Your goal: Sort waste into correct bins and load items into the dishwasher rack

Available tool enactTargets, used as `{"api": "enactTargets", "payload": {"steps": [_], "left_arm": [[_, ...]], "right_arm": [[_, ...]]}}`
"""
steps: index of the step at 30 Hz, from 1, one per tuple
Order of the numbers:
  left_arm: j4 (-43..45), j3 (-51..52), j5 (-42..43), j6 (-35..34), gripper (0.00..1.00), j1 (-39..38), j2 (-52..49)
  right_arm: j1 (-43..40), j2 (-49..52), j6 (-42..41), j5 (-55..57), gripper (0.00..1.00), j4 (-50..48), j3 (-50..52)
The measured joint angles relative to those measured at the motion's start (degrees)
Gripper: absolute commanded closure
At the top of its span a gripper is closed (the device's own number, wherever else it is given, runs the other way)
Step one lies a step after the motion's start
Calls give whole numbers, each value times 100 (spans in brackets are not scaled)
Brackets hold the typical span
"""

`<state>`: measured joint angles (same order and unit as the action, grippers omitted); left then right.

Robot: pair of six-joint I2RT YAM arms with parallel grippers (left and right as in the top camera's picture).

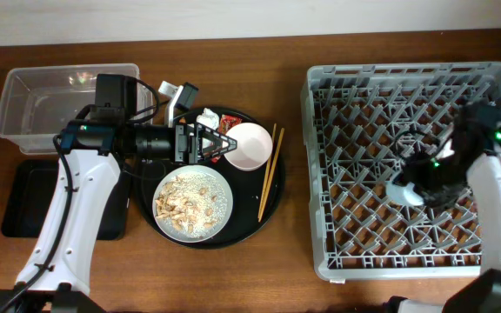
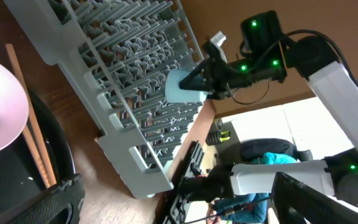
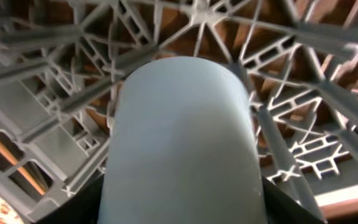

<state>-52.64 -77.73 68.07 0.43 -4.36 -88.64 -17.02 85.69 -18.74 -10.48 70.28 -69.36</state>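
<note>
Cup (image 1: 404, 193) clamped in right gripper (image 1: 413, 189) low over rack (image 1: 337, 130); left gripper (image 1: 218, 143), seemingly spread, reaches sideways.

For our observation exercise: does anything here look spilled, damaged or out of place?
Nothing stands out. The food scraps sit on the plate, the chopsticks lie together on the round black tray, and the right gripper holds the light-blue cup over the rack.

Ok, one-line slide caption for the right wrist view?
Right end effector holding light-blue cup over the dishwasher rack grid.
</note>
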Motion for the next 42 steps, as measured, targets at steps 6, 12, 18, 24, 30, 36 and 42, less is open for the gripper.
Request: {"api": "enactTargets", "payload": {"steps": [6,12,18,24,30,36,42], "left_arm": [[-199,0,-149,0,1,0,0],[-245,0,-682,0,1,0,0],[-863,-146,-2505,-398,1,417,442],[-1375,-1049,-5169,-568,1,531,2009],[-1469,-1056,-5818,-586,1,529,2500],[-1604,-1056,-5871,-586,1,529,2500],[-1663,-1056,-5873,-588,1,529,2500]], "right_arm": [[404,-199,-216,11,19,-92,-57],[1443,-1071,295,-782,32,-730,-133],[4409,-678,433,-219,43,-2371,-164],[4795,946,-621,1010,45,-3901,-168],[4721,2181,-1266,1180,56,-4946,-179],[4581,2437,-1517,1174,70,-4955,-179],[4581,2437,-1554,1043,96,-4802,-179]]}}
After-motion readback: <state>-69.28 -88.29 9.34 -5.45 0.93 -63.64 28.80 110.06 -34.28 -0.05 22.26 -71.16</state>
